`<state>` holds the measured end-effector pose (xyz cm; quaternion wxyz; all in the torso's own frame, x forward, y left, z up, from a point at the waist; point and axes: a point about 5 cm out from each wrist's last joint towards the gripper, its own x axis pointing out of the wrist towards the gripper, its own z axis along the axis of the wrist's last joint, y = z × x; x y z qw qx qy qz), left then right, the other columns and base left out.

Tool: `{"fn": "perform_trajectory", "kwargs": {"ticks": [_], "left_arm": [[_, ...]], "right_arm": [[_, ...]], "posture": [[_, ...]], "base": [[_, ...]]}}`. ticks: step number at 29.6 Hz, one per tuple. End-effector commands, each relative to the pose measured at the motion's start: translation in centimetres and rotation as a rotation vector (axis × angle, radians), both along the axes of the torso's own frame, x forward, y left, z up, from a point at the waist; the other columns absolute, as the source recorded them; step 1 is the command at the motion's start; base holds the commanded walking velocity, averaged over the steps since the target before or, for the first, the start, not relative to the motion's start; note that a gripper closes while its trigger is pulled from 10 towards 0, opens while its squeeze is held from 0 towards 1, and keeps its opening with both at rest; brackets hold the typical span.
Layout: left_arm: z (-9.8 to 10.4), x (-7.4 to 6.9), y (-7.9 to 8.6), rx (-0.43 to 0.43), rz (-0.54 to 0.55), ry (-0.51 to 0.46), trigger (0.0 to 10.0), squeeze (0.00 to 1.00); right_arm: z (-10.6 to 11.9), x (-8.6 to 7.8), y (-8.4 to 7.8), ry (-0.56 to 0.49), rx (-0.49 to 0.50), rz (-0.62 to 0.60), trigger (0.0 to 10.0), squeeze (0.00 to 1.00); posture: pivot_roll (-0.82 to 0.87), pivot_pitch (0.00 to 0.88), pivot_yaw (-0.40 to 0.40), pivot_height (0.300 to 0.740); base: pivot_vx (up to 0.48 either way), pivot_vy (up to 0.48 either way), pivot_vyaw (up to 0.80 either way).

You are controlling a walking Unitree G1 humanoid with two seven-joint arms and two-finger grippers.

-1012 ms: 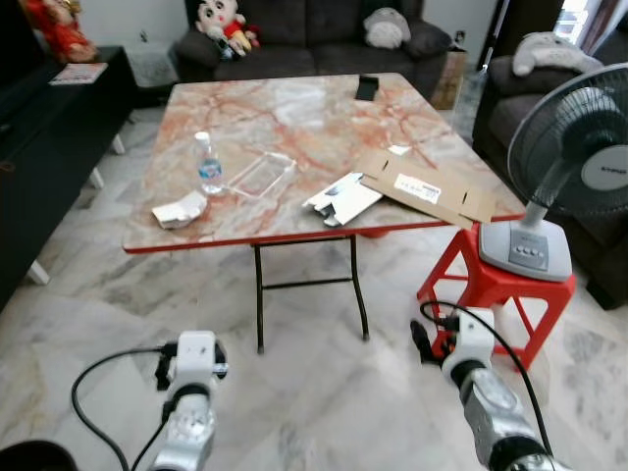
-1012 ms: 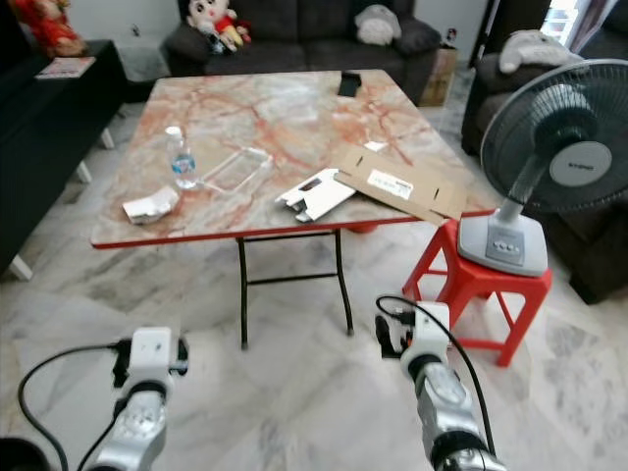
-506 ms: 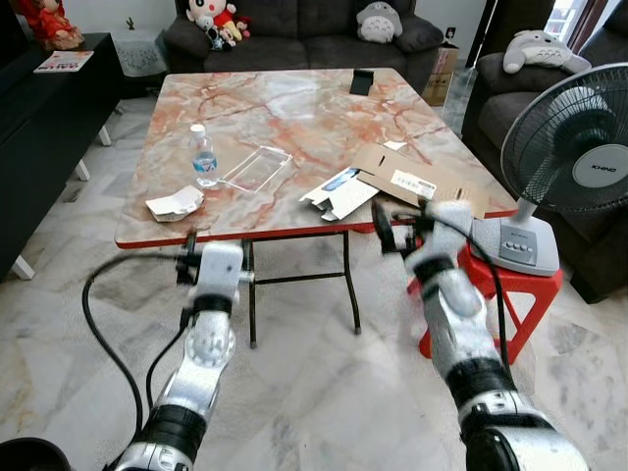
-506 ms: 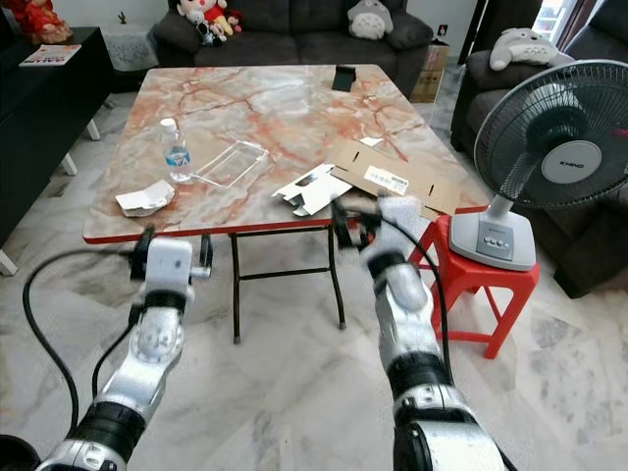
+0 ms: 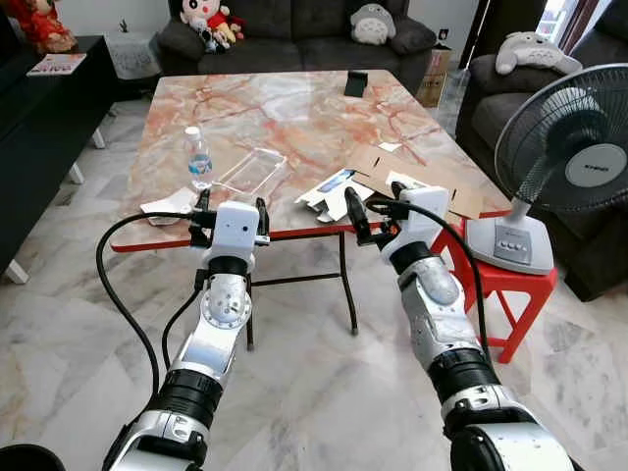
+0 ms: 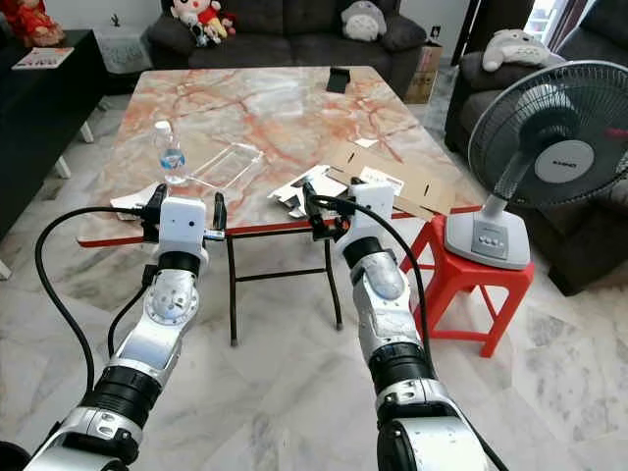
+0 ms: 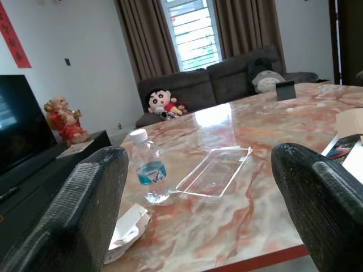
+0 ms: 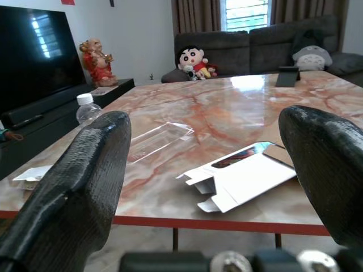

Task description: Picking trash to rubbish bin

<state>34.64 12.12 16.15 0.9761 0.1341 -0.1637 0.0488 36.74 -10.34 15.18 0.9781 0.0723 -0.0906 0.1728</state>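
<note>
At worktop (image 5: 294,118) near edge: both jaws spread wide, nothing held. Left gripper (image 5: 232,210) facing bottle (image 5: 198,158), wrapper (image 5: 169,206) just beside it; right gripper (image 5: 378,212) facing carton (image 5: 339,192). Advance level, close on one piece only

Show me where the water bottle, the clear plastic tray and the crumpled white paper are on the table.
water bottle (image 5: 198,160), left eye view, on its label.
clear plastic tray (image 5: 252,173), left eye view, on its flat middle.
crumpled white paper (image 7: 129,228), left wrist view, on its top fold.
</note>
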Motion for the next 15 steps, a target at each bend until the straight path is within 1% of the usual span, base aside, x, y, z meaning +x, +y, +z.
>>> {"fn": "perform_trajectory", "kwargs": {"ticks": [1, 4, 5, 8, 11, 14, 15], "left_arm": [[0.47, 0.12, -0.65, 0.003, -0.022, -0.004, 10.0, 0.00], [0.56, 0.14, -0.76, -0.002, -0.022, -0.002, 10.0, 0.00], [0.62, 0.18, -0.82, -0.005, -0.021, 0.000, 10.0, 0.00], [0.75, 0.26, -0.86, -0.005, -0.021, 0.002, 10.0, 0.00], [0.83, 0.30, -0.85, -0.004, -0.019, 0.005, 10.0, 0.00], [0.87, 0.35, -0.82, -0.005, -0.014, 0.011, 10.0, 0.00], [0.82, 0.39, -0.83, -0.004, -0.015, 0.016, 10.0, 0.00]], "right_arm": [[0.91, 0.15, 0.27, -0.033, -0.011, 0.014, 10.0, 0.00], [0.92, 0.28, 0.37, -0.018, -0.027, 0.001, 10.0, 0.00], [0.82, 0.34, 0.34, -0.005, -0.004, -0.002, 10.0, 0.00], [0.83, 0.38, 0.34, 0.002, 0.006, 0.000, 10.0, 0.00], [0.91, 0.37, 0.41, -0.002, 0.005, 0.006, 10.0, 0.00], [1.21, 0.23, 0.66, -0.029, -0.015, 0.021, 10.0, 0.00], [1.18, 0.23, 0.67, -0.029, -0.029, 0.016, 10.0, 0.00]], "posture": [[0.01, 0.000, -0.071, 0.740], [0.01, 0.000, -0.072, 0.740], [0.01, 0.000, -0.072, 0.740], [0.01, 0.002, -0.074, 0.740], [0.01, 0.002, -0.074, 0.740], [0.01, 0.011, -0.072, 0.740], [0.01, 0.012, -0.072, 0.740]], "base": [[0.364, 0.000, 0.00], [0.266, 0.000, 0.00], [0.277, 0.000, 0.00], [0.281, 0.000, 0.00], [0.291, 0.000, 0.00], [0.292, 0.000, 0.00], [0.296, 0.000, 0.56]]}}
